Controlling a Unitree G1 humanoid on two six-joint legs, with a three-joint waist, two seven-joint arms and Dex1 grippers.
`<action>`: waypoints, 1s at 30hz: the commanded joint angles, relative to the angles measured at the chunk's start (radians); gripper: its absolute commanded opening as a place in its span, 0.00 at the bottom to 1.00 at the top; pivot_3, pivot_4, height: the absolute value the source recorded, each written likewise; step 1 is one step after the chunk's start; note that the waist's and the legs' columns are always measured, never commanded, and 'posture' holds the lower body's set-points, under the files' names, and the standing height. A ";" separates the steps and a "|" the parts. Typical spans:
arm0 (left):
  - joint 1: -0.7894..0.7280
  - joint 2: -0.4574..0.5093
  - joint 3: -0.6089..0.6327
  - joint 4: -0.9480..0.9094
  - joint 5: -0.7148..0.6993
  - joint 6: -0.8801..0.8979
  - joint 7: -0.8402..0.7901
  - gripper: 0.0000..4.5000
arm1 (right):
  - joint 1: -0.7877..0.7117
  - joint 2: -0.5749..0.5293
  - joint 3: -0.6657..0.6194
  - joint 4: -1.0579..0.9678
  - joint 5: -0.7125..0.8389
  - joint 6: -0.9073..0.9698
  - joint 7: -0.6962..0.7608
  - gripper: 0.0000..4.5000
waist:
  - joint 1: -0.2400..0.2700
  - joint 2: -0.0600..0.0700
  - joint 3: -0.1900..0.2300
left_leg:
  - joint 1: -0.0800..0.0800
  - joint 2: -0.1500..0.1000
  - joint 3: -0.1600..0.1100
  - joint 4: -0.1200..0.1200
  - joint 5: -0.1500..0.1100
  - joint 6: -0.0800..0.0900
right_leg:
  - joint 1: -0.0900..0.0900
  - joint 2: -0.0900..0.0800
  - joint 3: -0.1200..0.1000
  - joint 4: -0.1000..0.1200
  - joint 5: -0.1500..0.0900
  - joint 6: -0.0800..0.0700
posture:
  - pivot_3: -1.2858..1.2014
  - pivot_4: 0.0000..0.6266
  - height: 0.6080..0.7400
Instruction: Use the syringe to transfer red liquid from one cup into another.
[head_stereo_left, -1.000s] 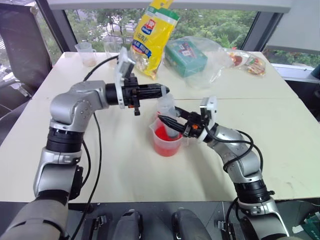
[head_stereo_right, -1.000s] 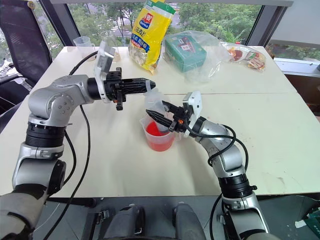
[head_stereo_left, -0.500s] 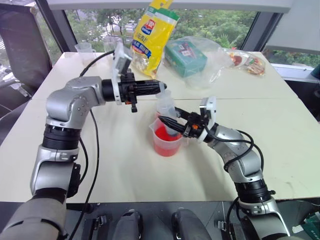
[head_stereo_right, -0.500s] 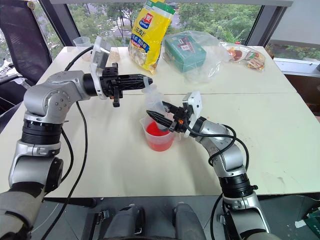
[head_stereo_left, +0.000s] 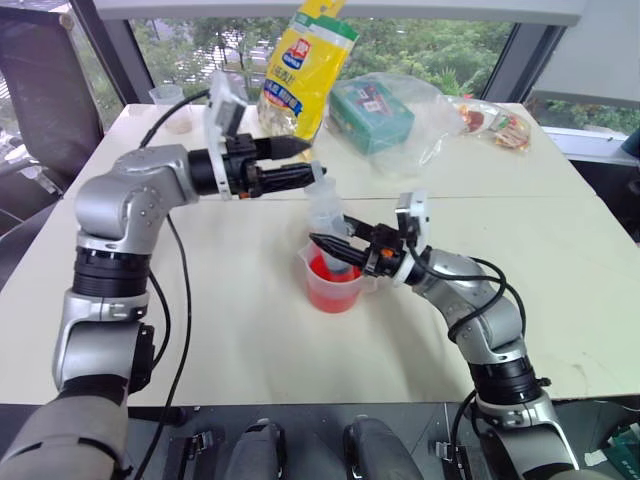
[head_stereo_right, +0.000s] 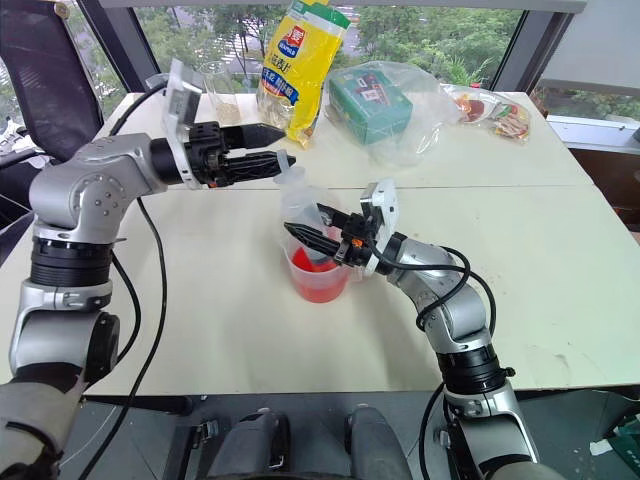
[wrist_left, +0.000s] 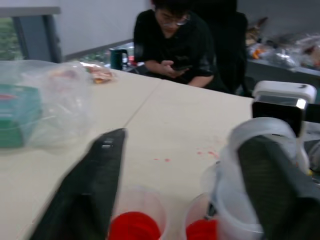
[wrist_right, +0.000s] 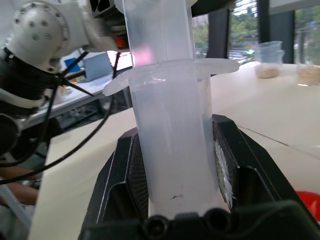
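- Right end effector (head_stereo_left: 335, 246) pinches the syringe (head_stereo_left: 330, 222) upright over the handled cup (head_stereo_left: 333, 284).
- Left end effector (head_stereo_left: 300, 164) is spread beside the plunger top.

A tall yellow bag (head_stereo_left: 305, 75) stands at the far side of the pale counter (head_stereo_left: 560, 260), a green box (head_stereo_left: 372, 115) in clear plastic wrap beside it. Two clear cups (head_stereo_left: 172, 106) with brownish contents sit at the far left corner. A person in black (wrist_left: 177, 47) sits beyond
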 joint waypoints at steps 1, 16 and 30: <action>0.030 0.053 0.051 -0.042 -0.004 -0.002 -0.010 0.99 | -0.037 0.008 -0.018 -0.041 0.042 0.024 -0.006 0.31 | 0.000 0.000 0.000 | 0.000 0.000 0.000 0.000 0.000 0.000 | 0.000 0.000 0.000 0.000 0.000 0.000 | 0.52 0.24 1.00; 0.200 0.181 0.163 -0.181 -0.062 0.060 0.037 0.99 | -0.381 0.056 -0.179 0.135 0.154 0.061 -0.077 0.31 | 0.001 0.000 0.000 | 0.000 0.000 0.000 0.000 0.000 0.000 | 0.000 -0.001 0.000 0.000 0.000 0.000 | 0.52 0.24 1.00; 0.105 0.114 0.125 -0.191 -0.079 0.047 0.075 0.99 | -0.490 0.155 -0.144 0.654 -0.085 -0.368 0.009 0.31 | 0.000 0.000 0.000 | -0.001 0.000 0.000 -0.001 0.000 0.000 | -0.001 -0.001 0.000 -0.001 0.000 0.000 | 0.52 0.24 1.00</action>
